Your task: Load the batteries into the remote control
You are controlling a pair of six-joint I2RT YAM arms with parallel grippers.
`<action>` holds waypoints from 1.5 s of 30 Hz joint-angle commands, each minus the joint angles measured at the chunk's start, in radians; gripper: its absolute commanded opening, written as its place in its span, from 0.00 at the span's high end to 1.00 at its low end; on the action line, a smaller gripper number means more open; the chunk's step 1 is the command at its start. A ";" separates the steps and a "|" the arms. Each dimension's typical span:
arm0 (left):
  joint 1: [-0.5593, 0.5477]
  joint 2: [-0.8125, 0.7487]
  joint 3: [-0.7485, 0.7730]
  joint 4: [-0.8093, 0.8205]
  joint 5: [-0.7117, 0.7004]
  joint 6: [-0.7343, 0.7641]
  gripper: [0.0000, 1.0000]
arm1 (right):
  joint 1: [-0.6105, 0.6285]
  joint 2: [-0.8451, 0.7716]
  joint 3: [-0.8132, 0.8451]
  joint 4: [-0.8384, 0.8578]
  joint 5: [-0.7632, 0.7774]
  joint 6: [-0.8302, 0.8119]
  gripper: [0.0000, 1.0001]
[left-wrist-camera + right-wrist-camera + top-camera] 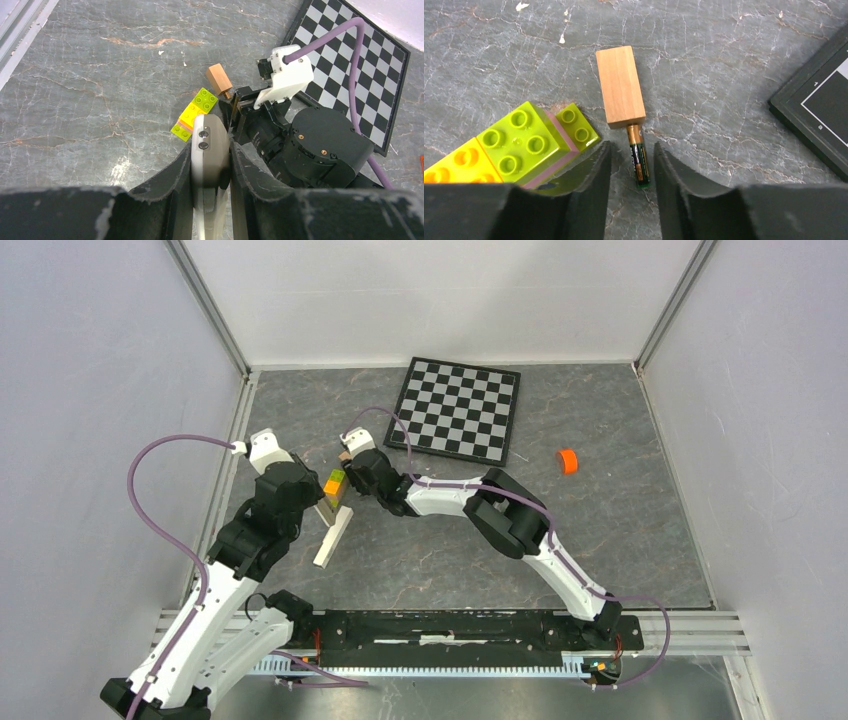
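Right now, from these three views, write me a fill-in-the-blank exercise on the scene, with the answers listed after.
1. The left gripper is shut on the ____.
2. The battery lies between the open fingers of the right gripper, one end touching the ____ block.
3. In the top view, the orange cap sits to the right of the ____.
Missing words: remote control; wooden; chessboard.

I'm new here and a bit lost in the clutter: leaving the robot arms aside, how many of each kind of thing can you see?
Checkerboard: 1
Orange cap: 1
Wooden block: 1
Cream block: 1
Clump of toy bricks: 1
Battery: 1
Remote control: 1
Total: 7
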 commanded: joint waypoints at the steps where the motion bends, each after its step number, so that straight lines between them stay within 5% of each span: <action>1: 0.004 0.002 0.045 0.026 0.003 0.027 0.98 | -0.005 0.078 0.025 -0.103 -0.003 -0.051 0.66; 7: 0.004 -0.004 0.032 0.063 0.048 0.048 0.98 | -0.005 -0.001 -0.047 -0.172 0.061 -0.047 0.85; 24: 0.002 0.049 -0.120 0.449 0.777 0.125 0.98 | -0.010 -0.650 -0.769 -0.479 -0.091 0.081 0.88; 37: 0.001 0.065 -0.150 0.507 0.803 0.094 0.98 | -0.010 -0.654 -0.762 -0.654 -0.118 0.057 0.68; 45: 0.001 0.058 -0.151 0.496 0.803 0.097 0.98 | -0.010 -0.613 -0.725 -0.685 -0.172 0.013 0.75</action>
